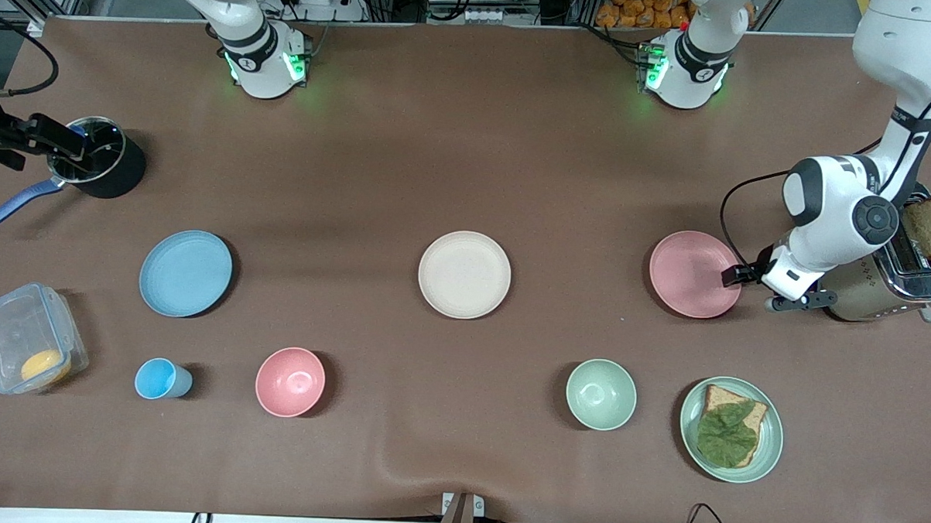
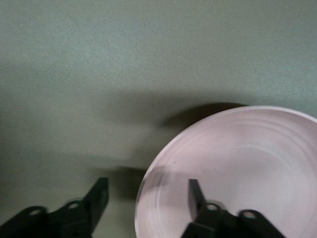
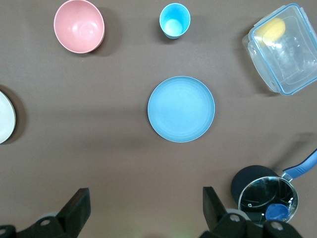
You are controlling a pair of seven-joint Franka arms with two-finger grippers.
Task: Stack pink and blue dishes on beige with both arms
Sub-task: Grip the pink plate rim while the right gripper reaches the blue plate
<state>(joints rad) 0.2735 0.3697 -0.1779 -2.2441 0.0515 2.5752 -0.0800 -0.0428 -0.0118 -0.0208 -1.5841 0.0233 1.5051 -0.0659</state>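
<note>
The left gripper's [image 1: 732, 275] fingers [image 2: 196, 193] are being closed at the pink plate's [image 1: 693, 273] edge nearest the left arm's end of the counter [image 1: 470, 138], at the right of the front view; in the left wrist view one finger is seen over the plate's inside [image 2: 237, 168] and the other [image 2: 99, 196] outside its rim, over bare counter, with the rim lying in the gap between them. Whether either finger is touching the plate cannot be told. The right gripper's [image 3: 143, 208] fingers [image 3: 77, 206] are being held wide apart, with nothing between them, above the counter near the black pot [image 1: 101, 164] at the upper left of the front view; only dark parts of this gripper are seen there at the frame's edge.

The blue plate [image 1: 185, 273] is lying flat at the middle left of the front view, and is shown untouched in the right wrist view [image 3: 181, 109]. The beige plate [image 1: 464, 274] is lying at the centre of the front view, bare, well apart from both other plates. Nothing is being carried on it.

Lower in the front view, a clear lidded box [image 1: 25, 339], a small blue cup [image 1: 159, 379], a pink bowl [image 1: 290, 381], a green bowl [image 1: 601, 394] and a green plate [image 1: 769, 442] with bread and a leaf are being shown in a row. A toaster [image 1: 898, 284] is standing at the right edge.
</note>
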